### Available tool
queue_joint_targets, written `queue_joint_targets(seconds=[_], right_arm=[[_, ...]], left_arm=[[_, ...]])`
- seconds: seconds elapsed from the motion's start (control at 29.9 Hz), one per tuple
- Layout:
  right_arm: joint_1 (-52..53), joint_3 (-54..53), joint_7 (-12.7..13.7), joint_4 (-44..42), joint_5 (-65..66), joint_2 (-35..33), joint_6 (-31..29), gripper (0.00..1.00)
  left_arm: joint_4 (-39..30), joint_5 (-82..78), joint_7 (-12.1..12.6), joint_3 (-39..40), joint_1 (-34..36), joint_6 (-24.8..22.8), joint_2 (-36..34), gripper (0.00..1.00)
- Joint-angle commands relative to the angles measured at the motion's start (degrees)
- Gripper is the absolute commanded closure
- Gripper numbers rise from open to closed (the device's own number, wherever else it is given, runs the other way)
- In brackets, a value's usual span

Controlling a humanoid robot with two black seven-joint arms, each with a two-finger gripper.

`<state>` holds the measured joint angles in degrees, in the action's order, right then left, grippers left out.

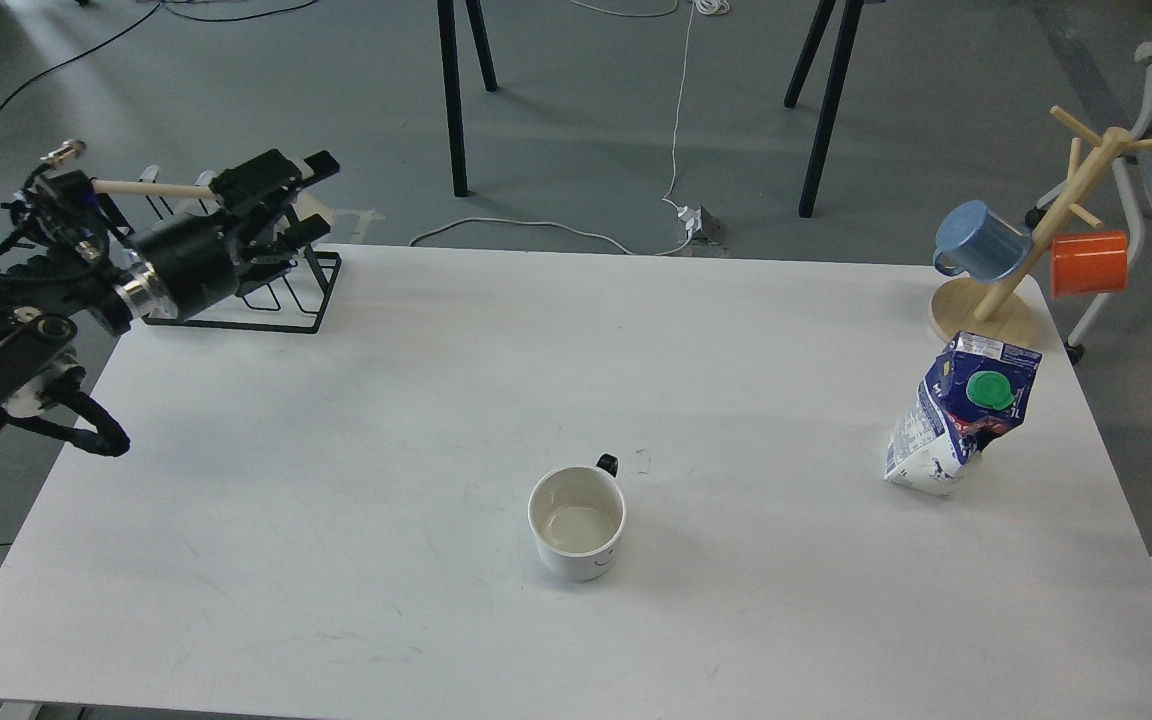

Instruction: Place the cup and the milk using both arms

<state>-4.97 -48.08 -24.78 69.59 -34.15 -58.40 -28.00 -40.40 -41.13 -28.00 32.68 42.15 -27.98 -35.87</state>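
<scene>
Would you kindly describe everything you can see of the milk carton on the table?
The milk carton is a gable-top carton, dark blue above and white below, apparently of coated card, with small print on its side and a round green screw cap that is closed. Its body is dented and it stands leaning on the white table near the right edge, in front of the wooden mug tree. Nothing but the table touches it; no gripper is near.
</scene>
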Motion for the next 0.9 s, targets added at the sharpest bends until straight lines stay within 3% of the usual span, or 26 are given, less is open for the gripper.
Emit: queue_joint_targets(seconds=[0.0,0.13,0.3,0.87], right_arm=[[-8.0,0.4,-0.2,3.6,-1.4,2.5,0.0,0.04],[-15.2,0.6,0.3,7.1,0.9,9.4,0.0,0.03],[-15.5,3.2,0.2,7.2,4.9,16.1,0.0,0.03],[-0.8,3.5,0.0,3.0,4.4,24.6,0.0,0.03]], left_arm=[[4.5,13.7,0.0,0.2,-2.1,0.0,-1.0,0.01],[4.7,19.8,0.0,0.1,-2.4,0.0,-2.1,0.01],[4.7,19.7,0.0,-0.4,-3.6,0.0,-2.0,0.01],[4.3,17.3,0.0,-1.6,-7.0,0.0,-1.8,0.01]])
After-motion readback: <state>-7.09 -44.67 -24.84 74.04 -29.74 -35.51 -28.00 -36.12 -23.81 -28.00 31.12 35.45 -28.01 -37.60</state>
